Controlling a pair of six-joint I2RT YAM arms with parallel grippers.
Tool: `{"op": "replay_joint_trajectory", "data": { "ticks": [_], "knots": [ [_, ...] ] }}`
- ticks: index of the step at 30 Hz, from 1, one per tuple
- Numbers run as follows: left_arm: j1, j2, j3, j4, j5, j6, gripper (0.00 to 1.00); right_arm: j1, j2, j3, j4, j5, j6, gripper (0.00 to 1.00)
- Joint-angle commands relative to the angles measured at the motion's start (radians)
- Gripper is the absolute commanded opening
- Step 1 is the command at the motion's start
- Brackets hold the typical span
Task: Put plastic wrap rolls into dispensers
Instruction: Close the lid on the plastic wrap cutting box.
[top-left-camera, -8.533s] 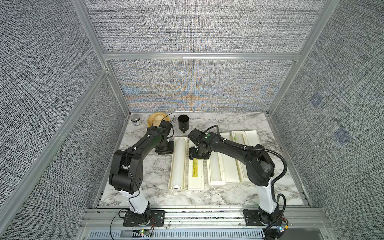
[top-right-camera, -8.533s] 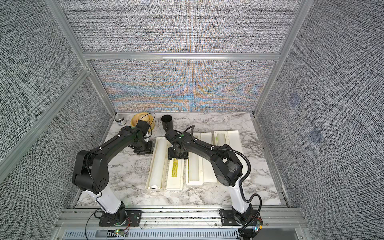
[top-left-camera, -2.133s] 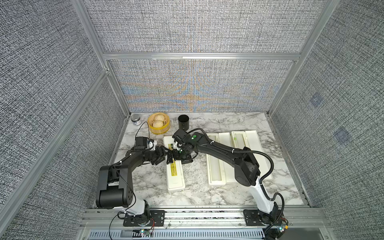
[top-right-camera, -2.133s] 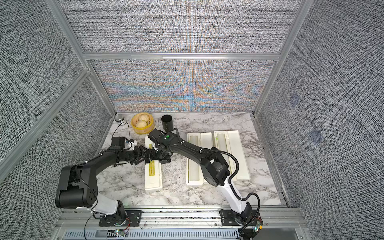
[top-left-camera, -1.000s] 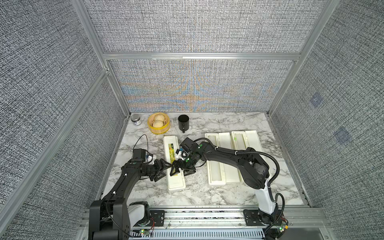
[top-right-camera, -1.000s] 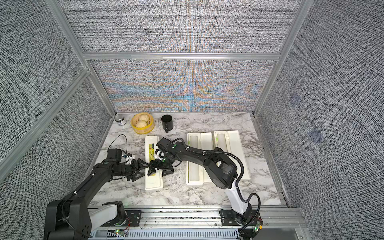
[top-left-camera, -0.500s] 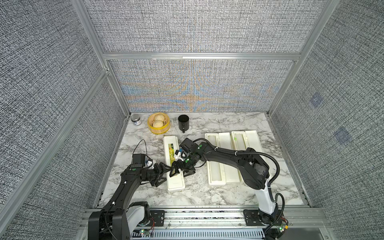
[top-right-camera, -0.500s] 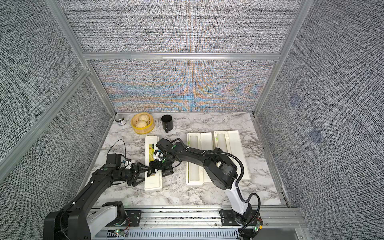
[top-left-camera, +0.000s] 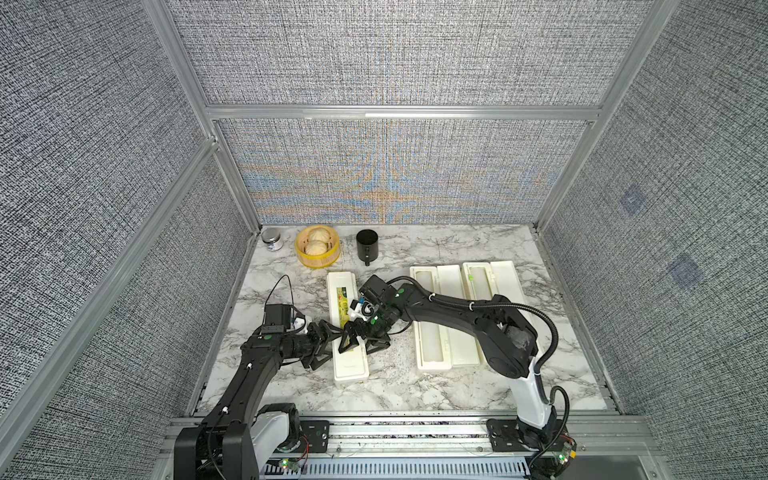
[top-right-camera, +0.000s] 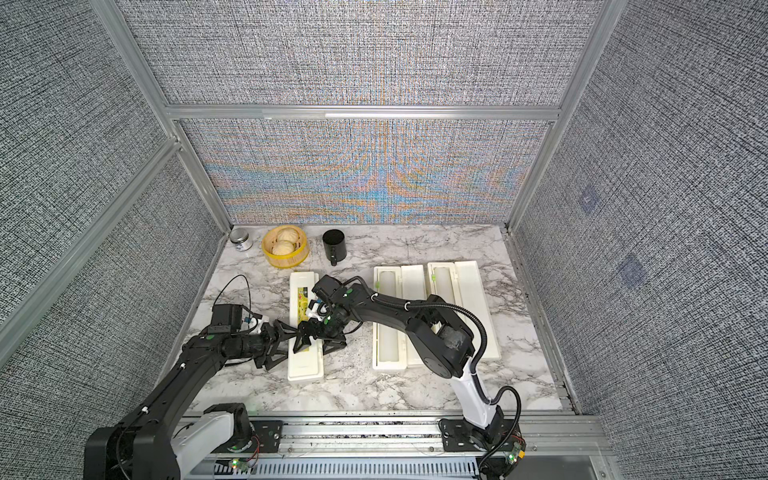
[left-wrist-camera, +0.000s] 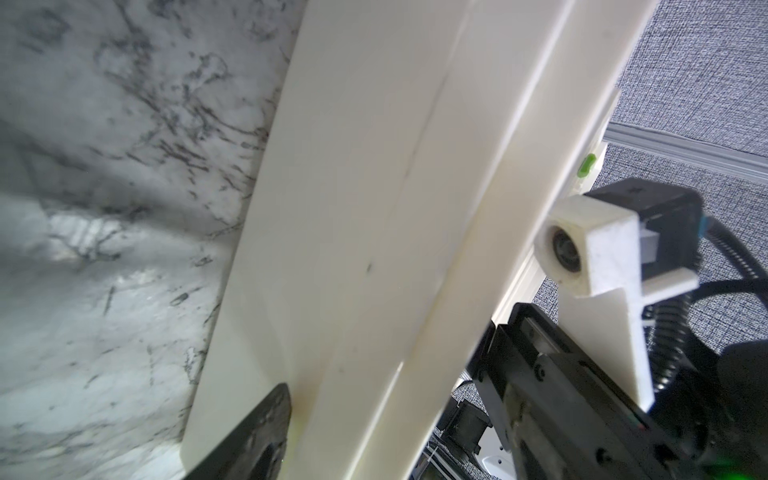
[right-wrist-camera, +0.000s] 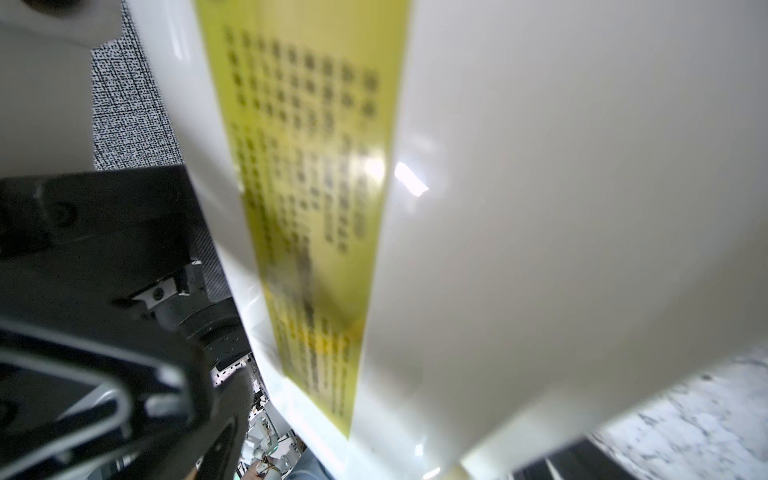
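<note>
The left dispenser (top-left-camera: 348, 320) (top-right-camera: 305, 324) lies closed with its yellow label up; any roll in it is hidden. My right gripper (top-left-camera: 357, 347) (top-right-camera: 316, 345) stands open and wide, straddling the lid (right-wrist-camera: 316, 187) near the front half. My left gripper (top-left-camera: 332, 344) (top-right-camera: 289, 343) is open, its fingers (left-wrist-camera: 257, 436) against the box's left side wall (left-wrist-camera: 353, 208). Two more dispensers (top-left-camera: 451, 291) (top-left-camera: 505, 282) lie open to the right. A pale plastic wrap roll (top-left-camera: 428, 307) seems to fill the middle trough.
At the back left stand a small jar (top-left-camera: 271, 239), a yellow steamer basket (top-left-camera: 318, 259) with two buns, and a black mug (top-left-camera: 367, 245). The right arm (top-left-camera: 457, 311) stretches across the two open dispensers. Cage walls close in all sides.
Over the last second the left gripper has slipped a little toward the front along the closed dispenser's left side. The right gripper has hardly moved.
</note>
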Motion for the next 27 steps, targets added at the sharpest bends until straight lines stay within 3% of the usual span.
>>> {"op": "replay_joint_trajectory", "data": {
  "ticks": [1, 10, 15, 27],
  "knots": [
    [-0.002, 0.019, -0.009, -0.008, 0.044, 0.025, 0.79, 0.009, 0.014, 0.022, 0.038, -0.043, -0.02, 0.92],
    [-0.003, 0.055, -0.028, 0.025, 0.047, 0.027, 0.79, 0.037, 0.066, 0.113, -0.05, -0.029, -0.055, 0.88],
    [-0.002, 0.049, -0.03, 0.033, 0.051, 0.014, 0.79, 0.035, 0.043, 0.125, -0.06, -0.041, -0.056, 0.9],
    [0.001, 0.121, 0.012, -0.064, -0.061, 0.084, 0.73, 0.032, 0.038, 0.128, -0.126, -0.009, -0.09, 0.92]
  ]
}}
